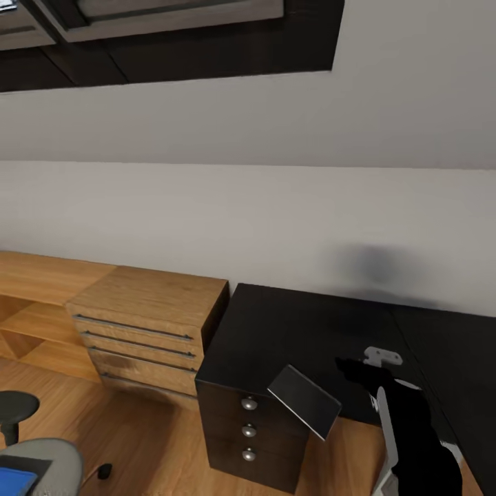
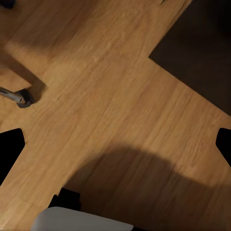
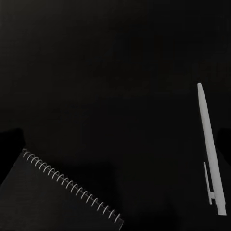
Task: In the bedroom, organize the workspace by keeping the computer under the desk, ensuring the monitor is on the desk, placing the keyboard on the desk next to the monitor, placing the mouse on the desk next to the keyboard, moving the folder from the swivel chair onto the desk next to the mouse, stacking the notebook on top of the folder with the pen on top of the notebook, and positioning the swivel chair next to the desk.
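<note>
Plainly one pen (image 3: 210, 149), one notebook (image 3: 53, 199) on desk (image 1: 289, 331), both tools' grip state unclear.

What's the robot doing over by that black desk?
It is tidying a workspace. Its right arm reaches over the black desk, where a white pen lies beside a dark spiral notebook. The blue folder is still on the grey chair, so it has not been moved to the desk yet.

Head view high, angled down over desk (image 1: 303, 331); right wrist close above its black top; left wrist floorward.
</note>
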You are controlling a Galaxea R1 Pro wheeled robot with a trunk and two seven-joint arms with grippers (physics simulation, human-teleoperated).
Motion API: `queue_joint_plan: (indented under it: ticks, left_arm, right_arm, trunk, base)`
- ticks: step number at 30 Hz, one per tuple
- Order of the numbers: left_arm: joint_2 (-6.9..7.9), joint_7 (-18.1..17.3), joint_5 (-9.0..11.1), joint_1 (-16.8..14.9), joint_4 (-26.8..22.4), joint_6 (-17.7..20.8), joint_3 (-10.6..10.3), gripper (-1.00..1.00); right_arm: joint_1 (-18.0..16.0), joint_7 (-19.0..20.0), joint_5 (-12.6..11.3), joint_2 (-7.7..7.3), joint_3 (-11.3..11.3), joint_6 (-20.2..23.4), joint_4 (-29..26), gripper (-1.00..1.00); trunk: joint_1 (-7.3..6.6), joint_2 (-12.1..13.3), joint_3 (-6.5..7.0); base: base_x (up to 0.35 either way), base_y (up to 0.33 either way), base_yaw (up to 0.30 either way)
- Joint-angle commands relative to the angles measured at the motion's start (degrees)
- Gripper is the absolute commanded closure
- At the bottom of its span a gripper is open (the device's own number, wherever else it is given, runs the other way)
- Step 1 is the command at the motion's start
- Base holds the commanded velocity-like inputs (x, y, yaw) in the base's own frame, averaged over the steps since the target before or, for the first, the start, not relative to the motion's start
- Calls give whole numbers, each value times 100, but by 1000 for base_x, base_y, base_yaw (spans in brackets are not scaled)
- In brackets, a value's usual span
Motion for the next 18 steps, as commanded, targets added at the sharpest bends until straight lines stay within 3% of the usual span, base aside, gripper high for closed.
queue_joint_plan:
  ticks: [1, 5, 15, 18]
  left_arm:
    - [2, -56, 56, -6, 10, -7, 22, -100]
    - [2, -55, 57, -6, 10, -7, 22, -100]
    - [2, -55, 58, -6, 10, -7, 22, -100]
    - [2, -55, 58, -6, 10, -7, 22, -100]
  right_arm:
    - [-5, 54, 61, 13, -16, 17, -3, -100]
    - [-4, 56, 62, 16, -17, 2, 0, -100]
    - [-5, 73, 56, 22, -16, -10, -19, -100]
    - [-3, 54, 62, 32, -16, -17, -16, -100]
  trunk:
    - [0, -4, -7]
    - [0, -4, -7]
    - [0, -4, -4]
    - [0, -4, -3]
  base:
    - [-7, 0, 248]
    - [-3, 0, 195]
    - [0, 0, 28]
    - [0, 0, 212]
